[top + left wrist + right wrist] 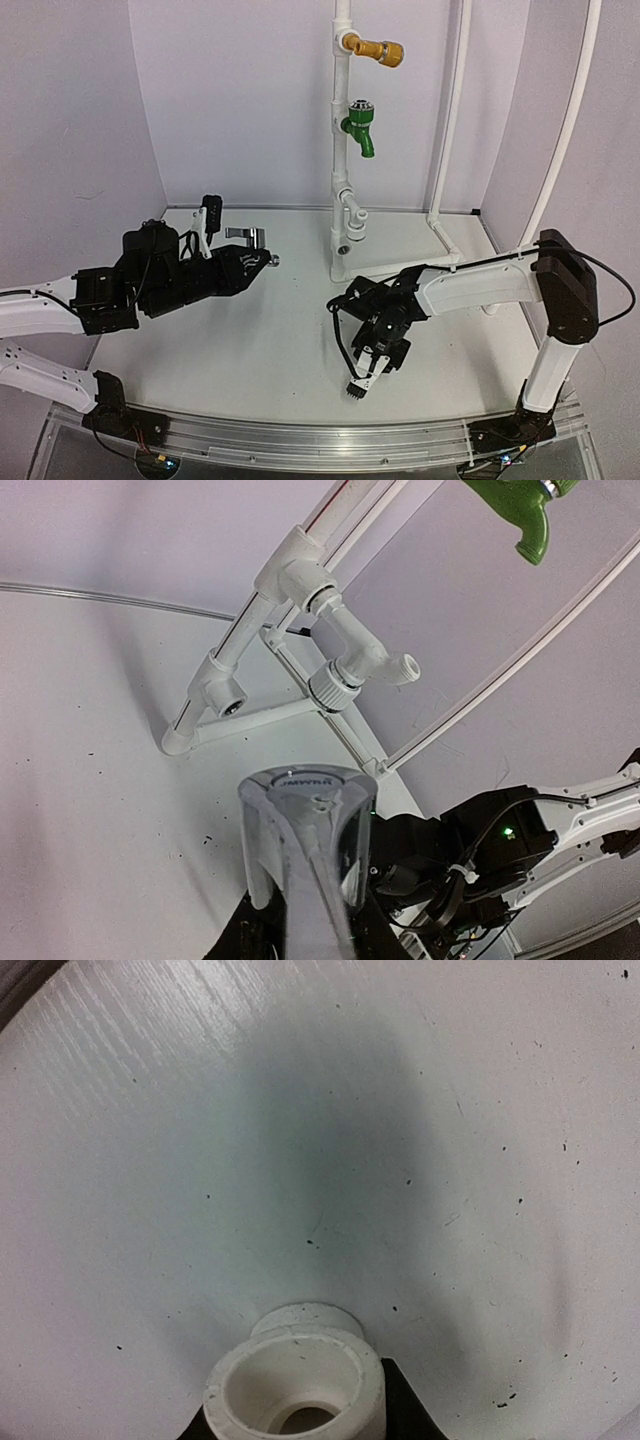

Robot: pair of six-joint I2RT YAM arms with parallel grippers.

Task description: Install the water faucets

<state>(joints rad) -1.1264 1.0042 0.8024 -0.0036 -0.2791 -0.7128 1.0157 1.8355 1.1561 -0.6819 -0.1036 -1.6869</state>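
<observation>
Left jaws clamped silver tap (305, 850); right jaws held white fitting (295, 1380) near counter (280, 350). Step judged: parts grasped, uninstalled. Next: align tap with stand socket (232, 705).

From my left gripper (270, 260), carrying the metal tap (305, 850), the table (290, 340) lies bare toward 3 o'clock as far as the white pipe stand (343, 200), with its open socket (232, 705) low on the post. Higher up, the green tap (360, 128) and yellow-brass tap (380, 50) jut out to 3 o'clock. My right arm (470, 285) and right gripper (362, 380) bar the 4 to 5 o'clock side. The white fitting (295, 1380) I hold there faces only bare table.
</observation>
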